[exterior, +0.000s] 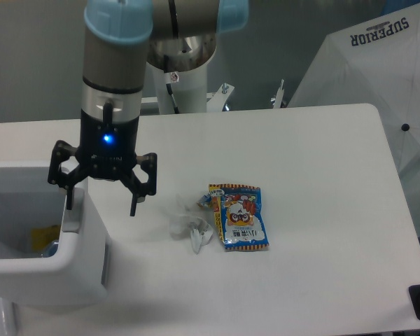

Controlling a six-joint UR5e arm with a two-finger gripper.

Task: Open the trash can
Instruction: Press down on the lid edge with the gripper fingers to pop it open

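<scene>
The trash can (63,269) sits at the left edge of the worktop (315,147). It looks open already, and something yellow shows inside. A grey part sits on its right rim. Right above that rim hangs the gripper (101,203) with its fingers (134,203) spread wide and holding nothing. One finger is over the rim and the other is out over the worktop. To do this well, the arm should move slowly and straight, so the can does not slide. Near the middle lie a crumpled clear wrapper (189,220) and a colourful snack bag (241,217).
</scene>
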